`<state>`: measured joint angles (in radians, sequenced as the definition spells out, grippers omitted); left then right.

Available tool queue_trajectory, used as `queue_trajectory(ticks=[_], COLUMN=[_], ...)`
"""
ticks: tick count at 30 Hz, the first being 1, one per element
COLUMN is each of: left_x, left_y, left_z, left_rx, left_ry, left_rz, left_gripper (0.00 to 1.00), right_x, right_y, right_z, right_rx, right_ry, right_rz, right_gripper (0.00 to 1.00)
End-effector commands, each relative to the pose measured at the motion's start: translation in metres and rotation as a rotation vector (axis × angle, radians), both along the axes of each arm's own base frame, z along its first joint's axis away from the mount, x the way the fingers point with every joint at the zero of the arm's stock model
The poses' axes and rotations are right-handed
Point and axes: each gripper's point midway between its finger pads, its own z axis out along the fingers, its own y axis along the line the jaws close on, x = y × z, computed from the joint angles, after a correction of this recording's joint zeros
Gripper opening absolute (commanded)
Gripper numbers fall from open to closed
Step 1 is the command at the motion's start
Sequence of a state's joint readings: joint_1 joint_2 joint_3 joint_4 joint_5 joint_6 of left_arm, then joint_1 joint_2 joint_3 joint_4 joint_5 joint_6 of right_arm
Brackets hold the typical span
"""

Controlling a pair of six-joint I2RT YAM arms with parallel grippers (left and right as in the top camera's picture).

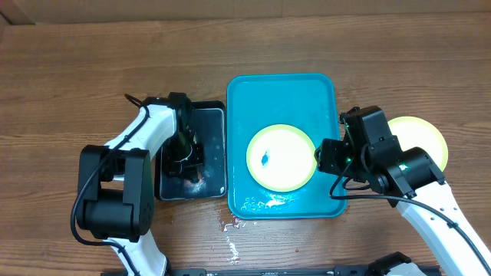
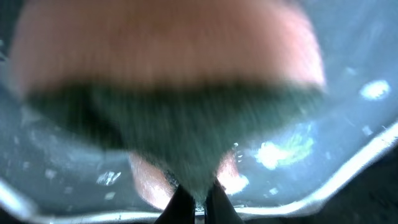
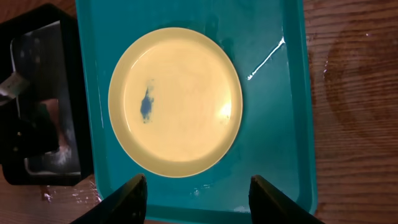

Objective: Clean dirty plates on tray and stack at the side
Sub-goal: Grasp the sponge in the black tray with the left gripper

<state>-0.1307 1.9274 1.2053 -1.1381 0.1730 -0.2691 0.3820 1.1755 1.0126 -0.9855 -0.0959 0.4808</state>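
The turquoise tray (image 1: 282, 96) lies mid-table and holds one pale plate (image 1: 281, 157) with a blue smear. The right wrist view shows that plate (image 3: 175, 102) on the wet tray (image 3: 273, 124). A second yellow-green plate (image 1: 420, 132) lies on the table to the right, partly hidden by my right arm. My right gripper (image 1: 326, 157) is open and empty above the tray's right edge, its fingers (image 3: 198, 199) short of the plate's rim. My left gripper (image 1: 188, 165) is down in the black tray, shut (image 2: 198, 200) on a pink and green sponge (image 2: 168, 74).
The black tray (image 1: 211, 123) with water stands against the turquoise tray's left side and also shows in the right wrist view (image 3: 37, 93). Water drops lie on the wooden table (image 1: 234, 228) in front of the trays.
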Motion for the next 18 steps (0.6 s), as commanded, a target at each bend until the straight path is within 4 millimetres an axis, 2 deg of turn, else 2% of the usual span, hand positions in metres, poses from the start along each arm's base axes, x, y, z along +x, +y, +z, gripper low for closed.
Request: queue_trajectory(ticks=[1, 3, 4, 5, 6, 9, 13, 14, 15, 18], left_x=[0.022, 0.029, 0.032, 0.034, 0.034, 0.034, 0.028, 0.027, 0.026, 0.025], left_y=[-0.007, -0.005, -0.003, 0.001, 0.004, 0.014, 0.021, 0.02, 0.019, 0.015], left_z=[0.021, 0.033, 0.039, 0.041, 0.041, 0.032, 0.009, 0.003, -0.003, -0.015], left_rx=[-0.034, -0.022, -0.009, 0.018, 0.033, 0.09, 0.124, 0.118, 0.11, 0.088], left_ry=[-0.065, -0.093, -0.108, -0.123, -0.125, -0.134, -0.144, -0.149, -0.157, -0.177], left_rz=[-0.002, -0.006, -0.01, -0.017, -0.02, -0.033, -0.025, -0.024, -0.022, -0.006], left_gripper=[0.04, 0.11, 0.17, 0.27, 0.29, 0.36, 0.43, 0.42, 0.35, 0.04], right_x=[0.002, 0.002, 0.002, 0.002, 0.002, 0.002, 0.002, 0.002, 0.002, 0.002], right_y=[0.0, 0.0, 0.0, 0.0, 0.0, 0.0, 0.0, 0.0, 0.0, 0.0], right_z=[0.003, 0.003, 0.003, 0.003, 0.003, 0.003, 0.003, 0.003, 0.003, 0.003], right_rx=[-0.009, -0.009, -0.009, -0.009, -0.009, -0.009, -0.009, -0.009, -0.009, -0.009], right_ry=[-0.016, -0.016, -0.017, -0.016, -0.016, -0.016, -0.016, -0.016, -0.016, -0.017], right_rz=[0.004, 0.004, 0.005, 0.005, 0.005, 0.004, 0.004, 0.005, 0.005, 0.004], right_gripper=[0.54, 0.54, 0.54, 0.54, 0.54, 0.54, 0.54, 0.54, 0.54, 0.54])
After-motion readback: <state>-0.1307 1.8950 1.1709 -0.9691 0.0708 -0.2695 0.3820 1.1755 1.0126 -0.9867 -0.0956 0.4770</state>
